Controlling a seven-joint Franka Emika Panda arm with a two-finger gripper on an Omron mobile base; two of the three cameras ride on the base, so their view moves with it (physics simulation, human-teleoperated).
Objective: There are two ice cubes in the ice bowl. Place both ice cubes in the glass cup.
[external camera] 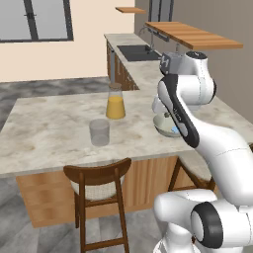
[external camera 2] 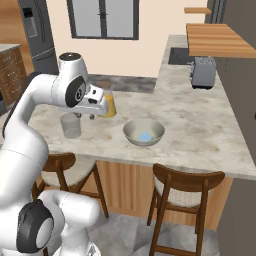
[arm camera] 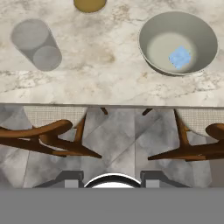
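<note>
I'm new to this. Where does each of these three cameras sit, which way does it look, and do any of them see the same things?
Left base view: behind the arm's left, looking forward and down over the counter; the white arm fills the right.
Right base view: behind the arm's right, facing the same counter; the arm rises at left.
Hand view: on the hand, looking down past the counter edge at two stools.
Shared: all three show the glass cup, the bowl with pale-blue ice and the juice carafe.

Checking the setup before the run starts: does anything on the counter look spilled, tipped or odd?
Nothing spilled or tipped. The glass cup and juice carafe stand upright, and the ice bowl sits level. One oddity: I can make out just one pale-blue ice patch inside, not two separate cubes.
</note>
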